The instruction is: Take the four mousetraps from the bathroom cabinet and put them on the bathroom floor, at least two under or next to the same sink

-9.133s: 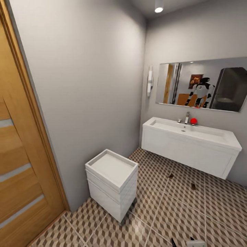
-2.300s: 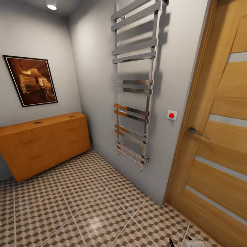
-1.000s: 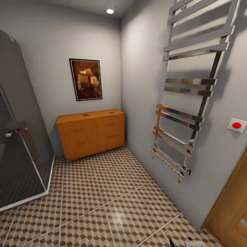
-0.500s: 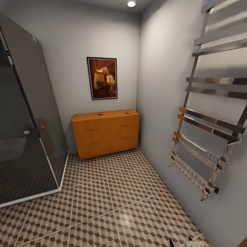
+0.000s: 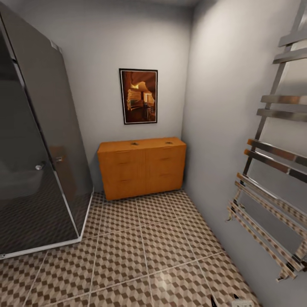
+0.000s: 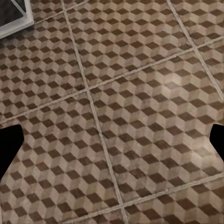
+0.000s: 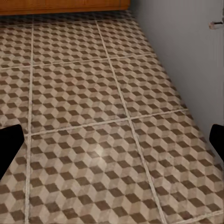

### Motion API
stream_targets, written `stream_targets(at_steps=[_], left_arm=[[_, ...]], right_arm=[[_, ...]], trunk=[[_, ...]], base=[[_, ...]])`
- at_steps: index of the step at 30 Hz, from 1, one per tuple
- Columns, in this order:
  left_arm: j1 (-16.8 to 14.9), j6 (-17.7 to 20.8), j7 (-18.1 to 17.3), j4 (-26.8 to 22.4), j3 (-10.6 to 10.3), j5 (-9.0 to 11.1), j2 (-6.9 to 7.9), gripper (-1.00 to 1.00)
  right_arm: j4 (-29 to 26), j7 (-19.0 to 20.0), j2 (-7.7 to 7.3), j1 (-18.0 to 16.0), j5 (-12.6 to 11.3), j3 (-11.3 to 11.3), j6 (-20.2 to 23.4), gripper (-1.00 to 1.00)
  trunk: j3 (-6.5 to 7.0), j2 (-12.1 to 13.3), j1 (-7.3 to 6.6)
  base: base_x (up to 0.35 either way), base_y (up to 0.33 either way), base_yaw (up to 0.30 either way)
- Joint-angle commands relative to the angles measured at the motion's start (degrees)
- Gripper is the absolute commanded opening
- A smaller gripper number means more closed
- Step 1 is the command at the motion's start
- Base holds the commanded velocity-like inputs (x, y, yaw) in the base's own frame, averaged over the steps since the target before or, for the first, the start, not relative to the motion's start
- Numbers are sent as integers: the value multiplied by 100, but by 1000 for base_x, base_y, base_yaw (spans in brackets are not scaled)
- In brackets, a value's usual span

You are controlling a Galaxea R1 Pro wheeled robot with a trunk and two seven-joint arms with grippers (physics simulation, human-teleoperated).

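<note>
Bathroom floor (image 5: 140, 251) seen spread wide, cube tiles bare at this end. Shower enclosure (image 5: 34, 149) noted at 9 o'clock, towel rail (image 5: 273, 170) at 3. Cabinet (image 5: 142, 167) sighted at 12 o'clock against far wall, drawers closed. Two small dark items glimpsed on cabinet top, possibly mousetraps (image 5: 134, 143); too small to confirm. Left gripper (image 6: 112, 144) and right gripper (image 7: 112, 144) spread wide, nothing held. Fetching judged still ahead.

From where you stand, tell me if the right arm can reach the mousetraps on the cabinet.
Probably not. The cabinet stands against the far wall, with several rows of bathroom floor tiles between it and the robot. Two small dark items that may be mousetraps sit on top. Nothing blocks the way; drive closer first.
</note>
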Motion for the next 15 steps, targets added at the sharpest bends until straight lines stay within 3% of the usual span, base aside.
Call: stream_targets(at_steps=[1, 15], left_arm=[[-9, -35, 2, 21, -52, 58, -3, 100], [-9, -35, 2, 21, -52, 58, -3, 100]], right_arm=[[4, 9, -5, -5, -60, 44, -23, 100], [3, 11, -8, -5, -59, 44, -22, 100]], trunk=[[-8, -6, 5], [-9, -6, 5]], base=[[328, 0, 7], [328, 0, 1]])
